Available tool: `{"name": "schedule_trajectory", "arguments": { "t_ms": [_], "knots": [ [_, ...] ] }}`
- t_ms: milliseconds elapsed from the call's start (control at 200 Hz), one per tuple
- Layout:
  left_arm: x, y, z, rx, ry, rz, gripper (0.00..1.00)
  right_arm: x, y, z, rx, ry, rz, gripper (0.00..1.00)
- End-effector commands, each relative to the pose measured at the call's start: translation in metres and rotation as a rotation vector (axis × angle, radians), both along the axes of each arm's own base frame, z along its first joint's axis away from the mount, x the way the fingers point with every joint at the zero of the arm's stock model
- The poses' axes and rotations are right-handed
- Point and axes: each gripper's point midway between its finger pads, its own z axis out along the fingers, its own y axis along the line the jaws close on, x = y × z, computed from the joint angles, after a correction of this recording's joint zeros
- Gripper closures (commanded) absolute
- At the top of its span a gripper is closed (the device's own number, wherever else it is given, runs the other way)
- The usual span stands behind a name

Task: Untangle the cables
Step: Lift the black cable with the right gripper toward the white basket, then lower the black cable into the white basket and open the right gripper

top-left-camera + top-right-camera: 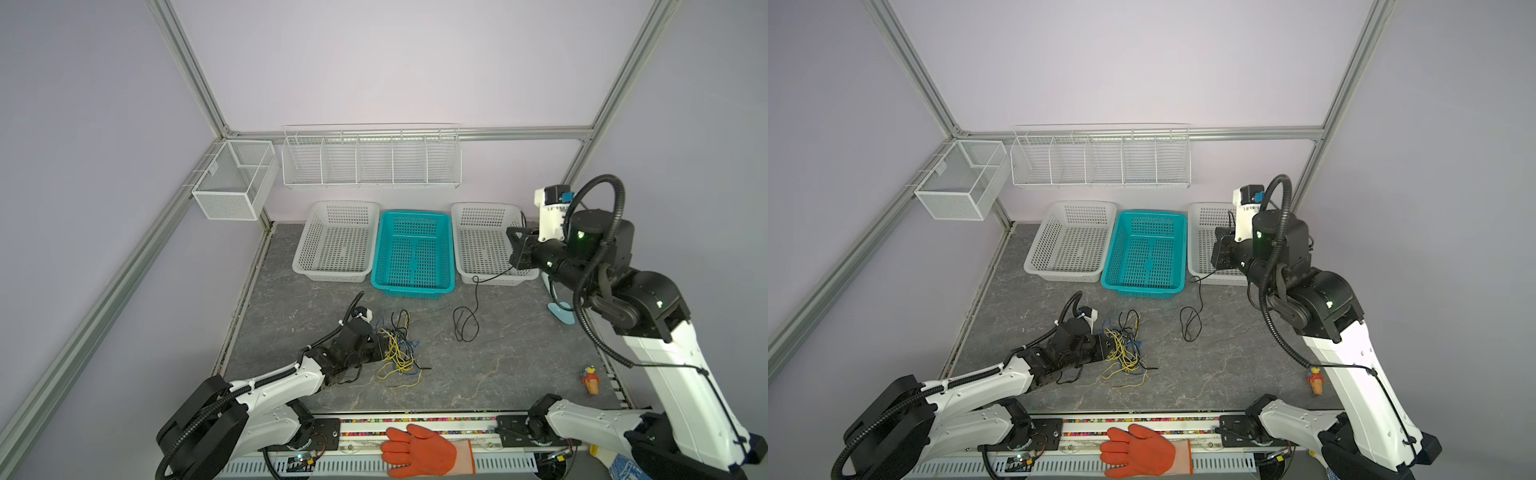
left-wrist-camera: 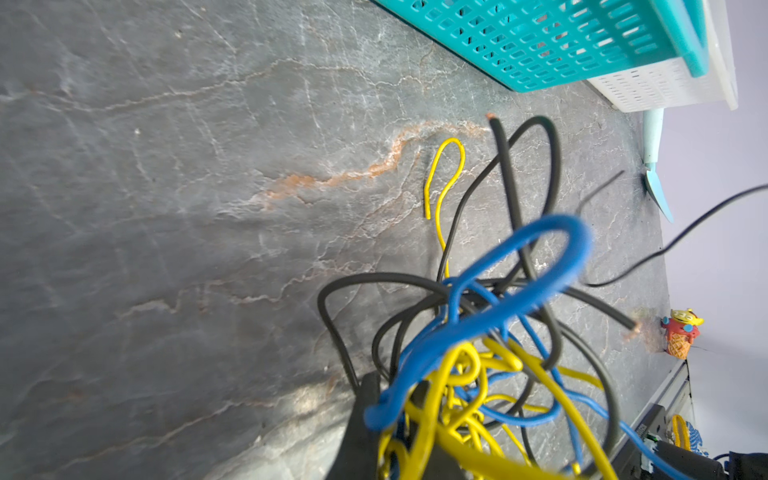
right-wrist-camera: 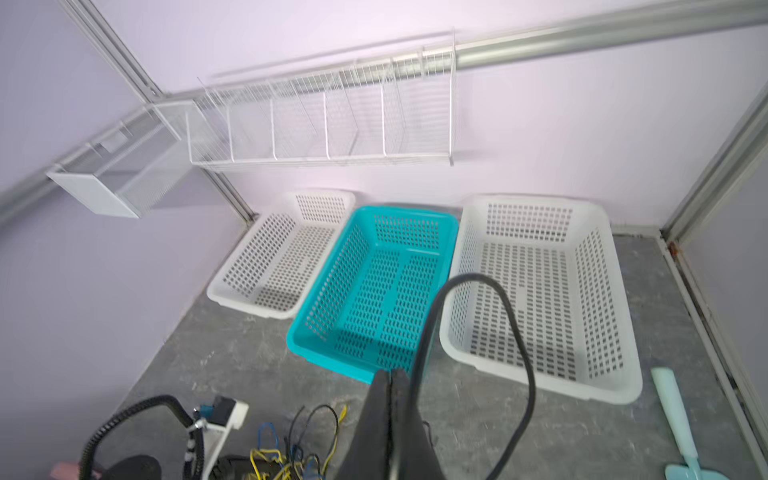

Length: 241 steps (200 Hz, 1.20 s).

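While the left tool (image 1: 381,347) is clenched on the left edge of the tangle (image 1: 398,351), the right tool (image 3: 390,399) is pinched shut on a black cable (image 3: 476,279) and hangs raised by the right-hand white basket (image 1: 486,216).

Tangle: yellow, blue and black cables knotted together mid-bench (image 1: 519,365), partly lifted toward the left wrist camera.

Black cable: runs slack from the right tool down to a loose loop lying on the bench, well apart from the tangle, so it appears already freed.

Handling, as judged: the cables are very thin, light and limp, with enough spring to hold kinks and loops. They will follow any pull. Smooth insulation may slide through closed fingers, so a firm pinch is needed. Pulling a mid-length loop would probably tighten the knot, so a free end is the better hold.

Candidates: the black end (image 1: 427,368) jutting from the right side of the tangle, and the yellow end (image 1: 405,385) trailing toward the bench front. With the left tool anchoring the mass, one strand could be drawn out slowly. A snag would drag the whole light bundle along.
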Motion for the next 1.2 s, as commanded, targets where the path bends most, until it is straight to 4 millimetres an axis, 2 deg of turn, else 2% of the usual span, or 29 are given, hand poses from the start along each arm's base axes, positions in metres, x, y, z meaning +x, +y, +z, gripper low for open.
{"name": "schedule_trajectory", "arguments": {
  "t_ms": [0, 160, 265, 520, 530, 610, 660, 670, 680, 835, 910, 980, 1200],
  "knots": [
    [0.001, 0.002, 0.001, 0.03, 0.003, -0.008, 1.0, 0.002, -0.001, 0.032, -0.026, -0.035, 0.01, 0.94],
    [0.0, 0.002, 0.002, 0.03, 0.005, -0.007, 1.0, 0.015, -0.011, 0.089, -0.009, -0.127, -0.036, 0.94],
    [0.0, 0.003, 0.002, 0.032, 0.007, -0.009, 1.0, 0.031, -0.023, 0.111, 0.026, -0.19, -0.098, 0.94],
    [-0.001, 0.004, 0.003, 0.038, 0.013, -0.01, 1.0, 0.091, -0.05, 0.123, 0.144, -0.229, -0.178, 0.94],
    [-0.001, 0.004, 0.003, 0.039, 0.012, -0.01, 1.0, 0.094, -0.052, 0.13, 0.164, -0.255, -0.18, 0.94],
    [-0.001, 0.004, 0.003, 0.043, 0.013, -0.009, 1.0, 0.107, -0.058, 0.139, 0.217, -0.285, -0.176, 0.94],
    [-0.001, 0.004, 0.003, 0.047, 0.014, -0.009, 1.0, 0.112, -0.053, 0.144, 0.249, -0.301, -0.15, 0.94],
    [-0.001, 0.004, 0.003, 0.048, 0.015, -0.01, 1.0, 0.116, -0.062, 0.146, 0.253, -0.308, -0.172, 0.94],
    [0.0, 0.004, 0.003, 0.05, 0.014, -0.011, 1.0, 0.117, -0.063, 0.146, 0.257, -0.311, -0.171, 0.94],
    [0.001, 0.004, 0.0, 0.068, 0.018, -0.011, 1.0, 0.131, -0.063, 0.152, 0.348, -0.319, -0.12, 0.94],
    [0.003, 0.002, -0.001, 0.073, 0.019, -0.013, 1.0, 0.14, -0.068, 0.149, 0.372, -0.308, -0.126, 0.94],
    [0.004, 0.001, -0.003, 0.077, 0.024, -0.013, 1.0, 0.155, -0.067, 0.135, 0.388, -0.259, -0.109, 0.94],
    [0.007, -0.005, -0.006, 0.067, 0.034, -0.016, 1.0, 0.211, -0.067, 0.053, 0.359, -0.049, -0.121, 0.94]
  ]
}}
